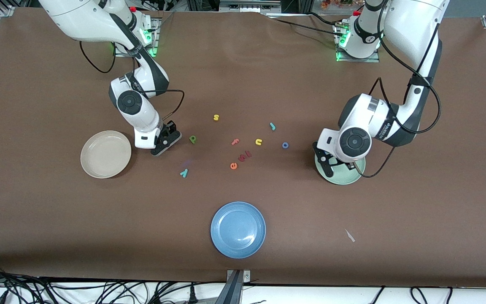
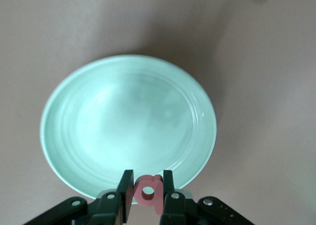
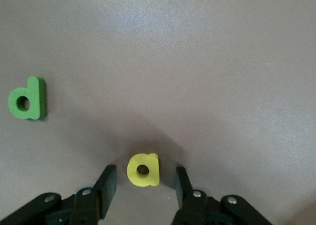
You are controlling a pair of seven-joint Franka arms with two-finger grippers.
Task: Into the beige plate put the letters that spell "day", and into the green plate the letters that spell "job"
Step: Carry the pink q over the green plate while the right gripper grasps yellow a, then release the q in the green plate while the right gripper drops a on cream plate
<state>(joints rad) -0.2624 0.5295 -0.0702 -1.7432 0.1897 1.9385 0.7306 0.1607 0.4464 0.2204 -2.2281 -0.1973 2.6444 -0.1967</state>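
My left gripper is shut on the salmon-red b and hangs over the rim of the pale green plate, which lies at the left arm's end. My right gripper is low on the table beside the beige plate. It is open, and a yellow a-shaped letter lies between its fingers, touching neither. A green d-shaped letter lies close by. The teal y, teal j and blue o lie loose on the table.
A blue plate sits near the front camera. A yellow s, yellow u, salmon f, orange e and pink letters lie mid-table. A white scrap lies nearer the camera than the green plate.
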